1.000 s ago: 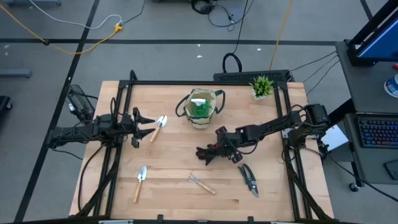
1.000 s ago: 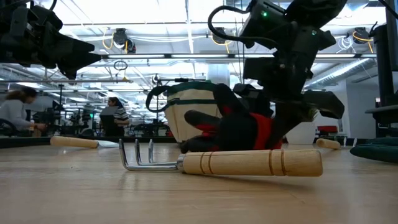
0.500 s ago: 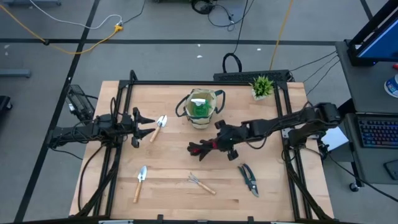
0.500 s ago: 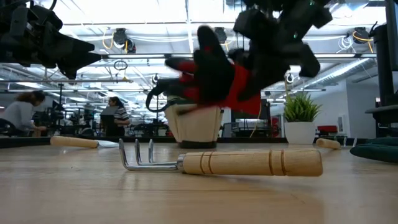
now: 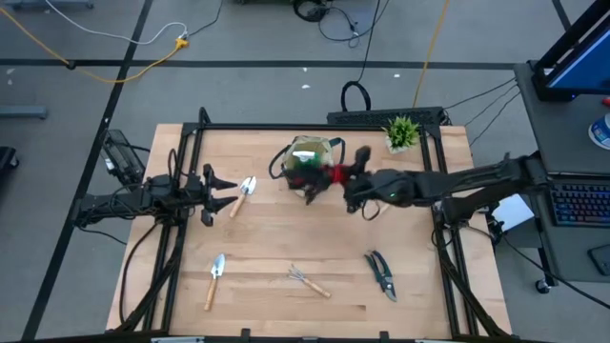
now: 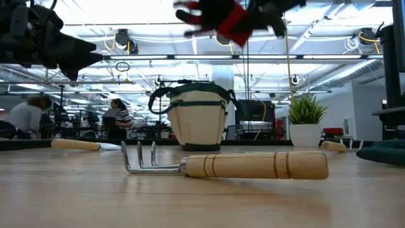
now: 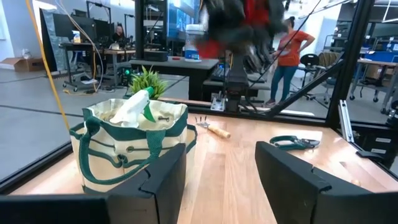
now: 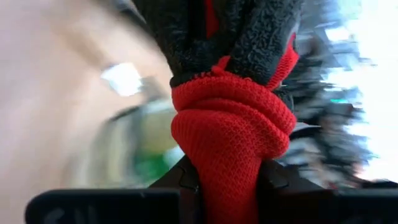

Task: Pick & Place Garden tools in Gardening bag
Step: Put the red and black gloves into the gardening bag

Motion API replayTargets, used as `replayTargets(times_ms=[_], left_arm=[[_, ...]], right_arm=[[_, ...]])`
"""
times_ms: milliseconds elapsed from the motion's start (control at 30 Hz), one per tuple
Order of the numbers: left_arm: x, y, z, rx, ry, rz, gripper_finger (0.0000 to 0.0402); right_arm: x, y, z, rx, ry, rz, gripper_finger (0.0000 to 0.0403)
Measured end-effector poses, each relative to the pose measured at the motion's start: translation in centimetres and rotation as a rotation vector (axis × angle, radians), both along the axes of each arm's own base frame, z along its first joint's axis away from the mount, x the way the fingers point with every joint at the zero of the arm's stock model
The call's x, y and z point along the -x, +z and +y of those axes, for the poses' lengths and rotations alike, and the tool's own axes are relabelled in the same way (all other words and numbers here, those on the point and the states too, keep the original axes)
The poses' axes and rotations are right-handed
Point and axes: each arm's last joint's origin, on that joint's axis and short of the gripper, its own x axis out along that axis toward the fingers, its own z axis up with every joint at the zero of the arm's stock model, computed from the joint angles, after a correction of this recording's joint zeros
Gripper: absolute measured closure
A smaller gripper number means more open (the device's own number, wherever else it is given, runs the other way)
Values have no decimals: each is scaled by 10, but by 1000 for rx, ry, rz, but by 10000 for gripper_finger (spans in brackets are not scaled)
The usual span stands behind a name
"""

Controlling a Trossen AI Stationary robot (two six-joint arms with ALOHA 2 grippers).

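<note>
My right gripper (image 5: 349,178) is shut on the red-black glove (image 5: 313,175) high above the table, right beside and partly over the beige gardening bag (image 5: 307,164). The glove also shows in the low view (image 6: 218,16). The bag stands upright on its base and holds the green spray bottle (image 7: 138,106). My left gripper (image 5: 229,190) is open and empty at the table's left, next to a silver trowel (image 5: 244,193). A second trowel (image 5: 215,278), the rake (image 5: 307,280) and the pruning shears (image 5: 382,273) lie flat on the table. My right gripper pinches the glove's red knit cuff (image 8: 229,140), bunched into folds, between its two fingers. The fingers come level from the table's right side. The glove is lifted clear of the table, its black fingers (image 5: 303,177) reaching out past the gripper toward the bag.
A small spiky potted plant (image 5: 401,133) stands at the table's far right corner. Black frame rails (image 5: 315,125) run along the table's far edge and sides. People show in the room behind the table in the low view (image 6: 22,117).
My right gripper has lifted the glove off the table, from lying near the table's middle, up and toward the far edge to the bag. The glove now hangs in the air, clear of the table. My left arm has kept still.
</note>
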Motion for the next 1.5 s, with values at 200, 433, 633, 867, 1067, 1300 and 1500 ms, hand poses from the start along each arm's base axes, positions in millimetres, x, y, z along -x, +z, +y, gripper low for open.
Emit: replayTargets(times_ms=[200,433,633,867,1067,1300,1500], left_arm=[[0,2,0,-3,0,-17,201],[0,2,0,-4,0,-16,201],[0,2,0,-4,1,-16,201],[0,1,0,-4,1,-15,201],[0,1,0,-4,1,-14,201],[0,1,0,-5,1,-13,201],[0,1,0,-5,1,-14,201]], right_arm=[[13,36,-5,82,-147,-235,347],[29,74,-7,22,-202,-598,348],[43,91,-8,-131,-164,-833,348],[55,102,-5,-418,54,-1027,348],[62,108,-3,-624,208,-1113,348],[65,115,-7,-906,455,-1187,348],[66,116,-15,-1014,491,-1218,348]])
